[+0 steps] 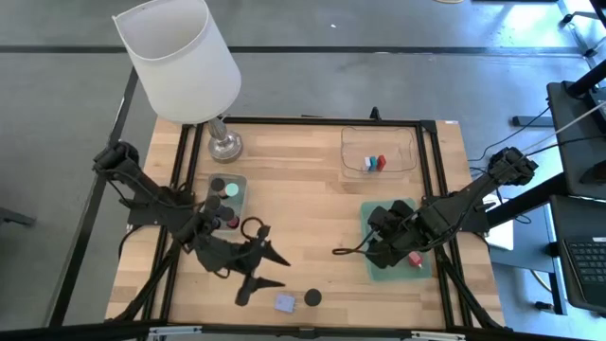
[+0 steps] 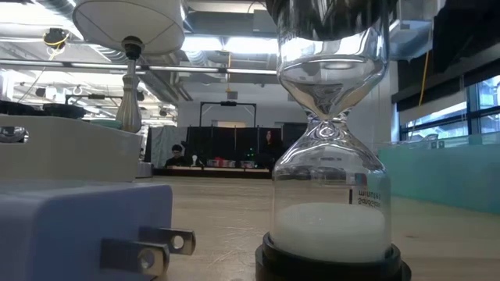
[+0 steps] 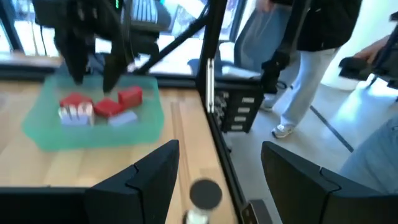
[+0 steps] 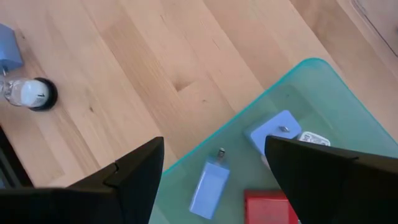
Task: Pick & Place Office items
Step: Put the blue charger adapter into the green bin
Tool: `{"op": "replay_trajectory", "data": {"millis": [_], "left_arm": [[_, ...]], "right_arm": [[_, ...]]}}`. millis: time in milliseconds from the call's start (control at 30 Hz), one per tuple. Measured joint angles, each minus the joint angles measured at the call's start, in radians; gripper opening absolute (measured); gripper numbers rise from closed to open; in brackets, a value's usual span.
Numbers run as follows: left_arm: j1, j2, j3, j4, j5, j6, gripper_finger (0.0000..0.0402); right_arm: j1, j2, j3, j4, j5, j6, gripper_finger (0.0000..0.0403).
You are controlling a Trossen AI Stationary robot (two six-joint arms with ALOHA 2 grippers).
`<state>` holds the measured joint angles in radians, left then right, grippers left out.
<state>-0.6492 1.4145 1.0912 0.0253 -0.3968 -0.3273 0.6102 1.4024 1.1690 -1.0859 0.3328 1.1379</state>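
Both arms are black throughout, built of slim links joined by bulkier rounded joint housings, and each ends in a two-finger gripper: the left gripper (image 1: 258,268) and the right gripper (image 1: 372,254). A thin black cable loops out just behind the left jaws, and another curls away beside the right jaws. Seen from the wrists, the fingers (image 3: 146,183) are broad, flat, matte black plates with angled upper edges that taper toward their tips (image 4: 140,171).

A robotics lab: a framed wooden bench (image 1: 303,189) on grey concrete floor, exposed ceiling ducts, and equipment racks behind.
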Motion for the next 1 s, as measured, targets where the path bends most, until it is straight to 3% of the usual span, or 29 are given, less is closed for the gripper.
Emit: {"op": "replay_trajectory", "data": {"millis": [333, 467, 767, 1000], "left_arm": [[-0.072, 0.164, 0.0, -0.03, -0.026, -0.219, 0.0226], [-0.071, 0.235, 0.0, -0.019, 0.051, -0.289, 0.0234], [-0.074, 0.391, 0.0, 0.0, 0.23, -0.222, 0.0256], [-0.076, 0.456, 0.0, 0.022, 0.161, -0.044, 0.0258]], "right_arm": [[0.0, 0.0, 0.0, 0.0, -0.001, 0.059, 0.0282], [0.0, 0.0, 0.0, 0.002, -0.001, 0.059, 0.0282], [0.0, 0.0, 0.0, 0.007, -0.012, 0.07, 0.0282], [0.0, 0.0, 0.0, 0.01, -0.011, 0.085, 0.0282]]}}
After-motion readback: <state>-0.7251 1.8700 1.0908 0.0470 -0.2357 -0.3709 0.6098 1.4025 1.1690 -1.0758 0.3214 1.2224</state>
